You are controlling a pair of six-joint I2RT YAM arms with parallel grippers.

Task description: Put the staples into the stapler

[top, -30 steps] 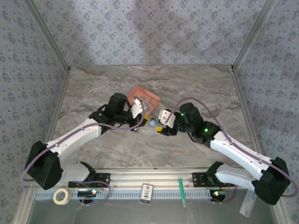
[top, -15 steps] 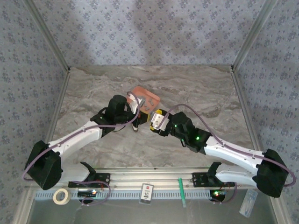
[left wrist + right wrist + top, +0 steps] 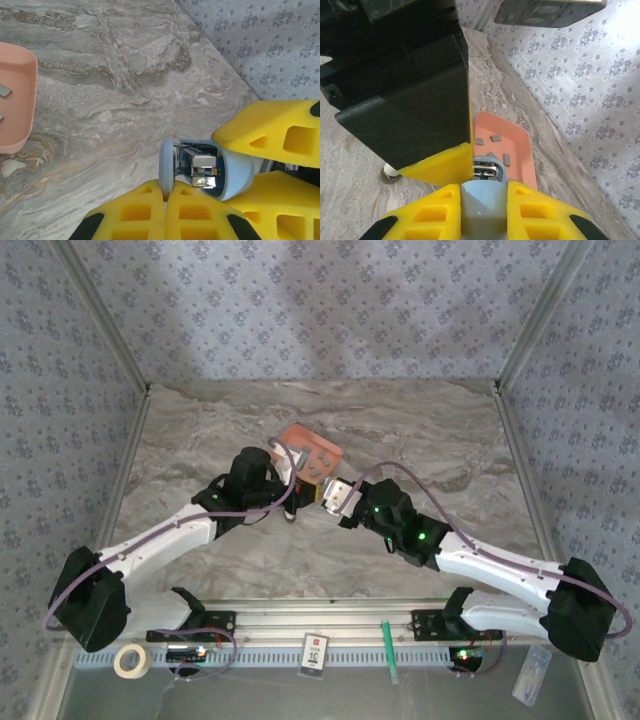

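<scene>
Stapler (image 3: 225,172) is up between both grippers, just beside the near edge of the tray (image 3: 519,134), mid-surface (image 3: 100,100). R gripper (image 3: 483,194) is clamped on its blue body, one finger flat on each side. L gripper (image 3: 166,194) has its fingers pressed together, tips at the pale lid (image 3: 166,167) edge. Can't tell if they nip it or just touch.

Step in hand, as I judge it: opening and steadying the stapler so the rail (image 3: 200,167) can take a strip. To do it well:
- R should hold firm w/o squeezing harder, since the shell looks small & slick.
- L should lever the lid away from the rail in line w/ the hinge. Any twist and the body will likely pivot in R's grip.
- Get the rail facing up & clear before L goes for the staples (image 3: 495,137), which lie loose in the tray nearby.

Long axis runs approx. straight out from R's fingers toward the tray & L gripper. The open end w/ the silver rail points that way; the other end sits between R's fingers.
</scene>
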